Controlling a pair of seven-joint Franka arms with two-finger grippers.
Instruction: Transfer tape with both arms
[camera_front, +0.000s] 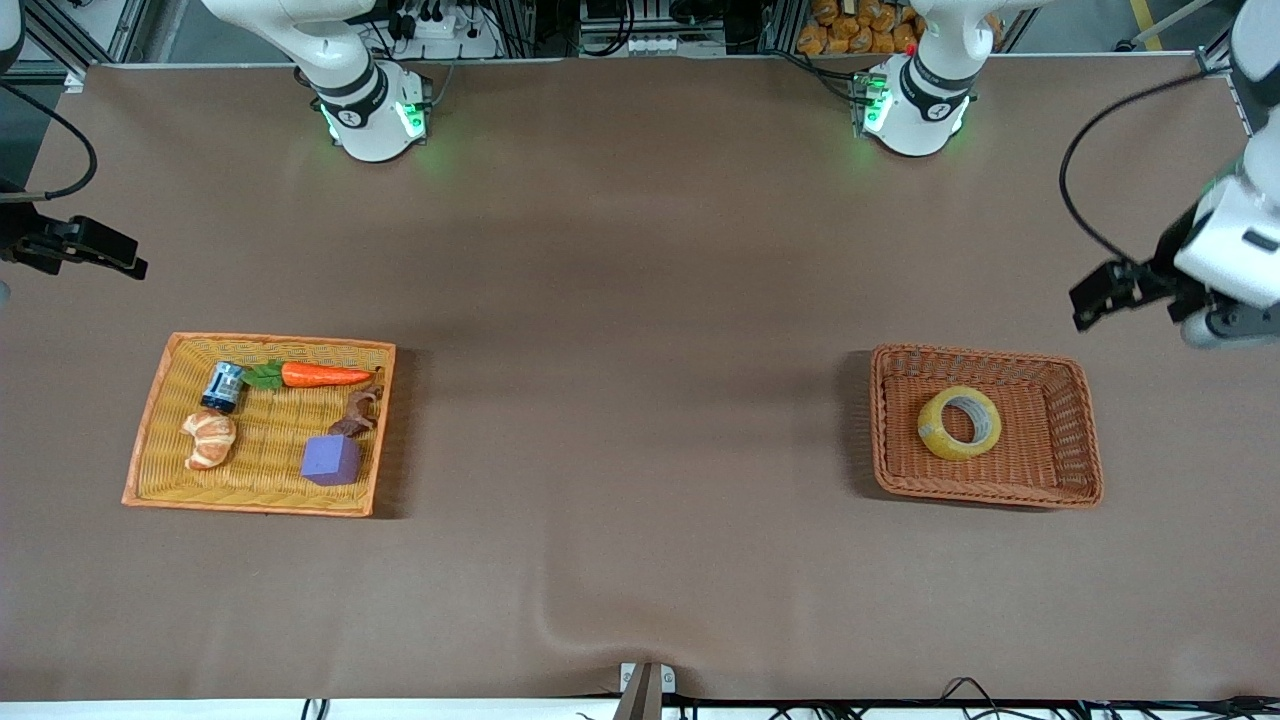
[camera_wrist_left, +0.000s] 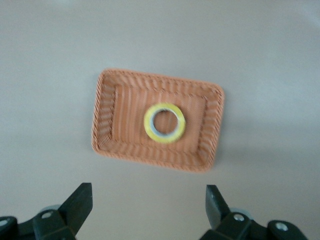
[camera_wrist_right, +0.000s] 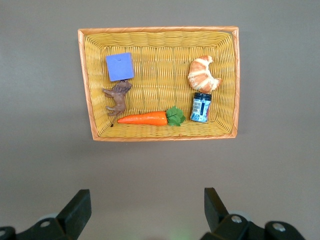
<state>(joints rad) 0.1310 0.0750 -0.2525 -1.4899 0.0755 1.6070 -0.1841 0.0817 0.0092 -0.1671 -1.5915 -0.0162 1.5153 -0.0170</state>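
Jaws wide, clear of tape (camera_front: 959, 422)

A brown cloth-covered table (camera_front: 640, 300) carried two things: a yellow wicker tray (camera_front: 150, 440) toward the right arm's end and a reddish-brown woven basket (camera_front: 1085, 440) toward the left arm's.

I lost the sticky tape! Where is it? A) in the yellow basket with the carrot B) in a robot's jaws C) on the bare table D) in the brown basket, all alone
D: the tape lies alone inside the brown basket, with nothing gripping it.
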